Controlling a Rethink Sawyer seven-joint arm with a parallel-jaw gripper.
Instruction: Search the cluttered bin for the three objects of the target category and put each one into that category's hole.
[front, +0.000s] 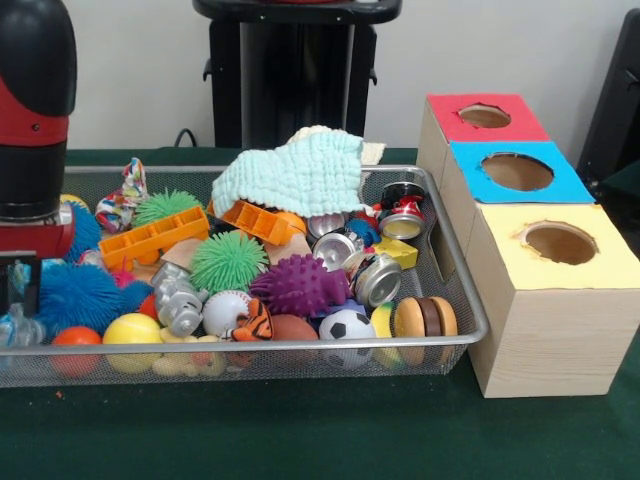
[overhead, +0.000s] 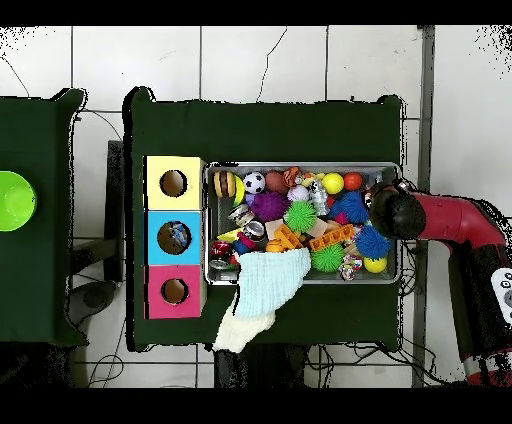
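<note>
The wire mesh bin (front: 300, 345) is full of toys; it also shows in the overhead view (overhead: 300, 167). A see-through crumpled bottle (front: 176, 300) lies near the front, left of a baseball. Another pale see-through thing (front: 18, 326) shows at the far left edge, just under my gripper (front: 14, 285), which hangs low over the bin's left end. The arm's bulk hides the gripper from above (overhead: 395, 212). I cannot tell whether it holds anything. The blue-surround hole (front: 517, 172) is the middle one on the wooden box; from above something pale shows inside it (overhead: 173, 237).
Silver cans (front: 376, 280) lie at the bin's right. A pale blue cloth (front: 295, 175) drapes over the bin's back rim. The red-surround hole (front: 484, 116) and the yellow-surround hole (front: 560, 242) flank the blue one. Spiky balls, orange plastic pieces and small balls fill the bin.
</note>
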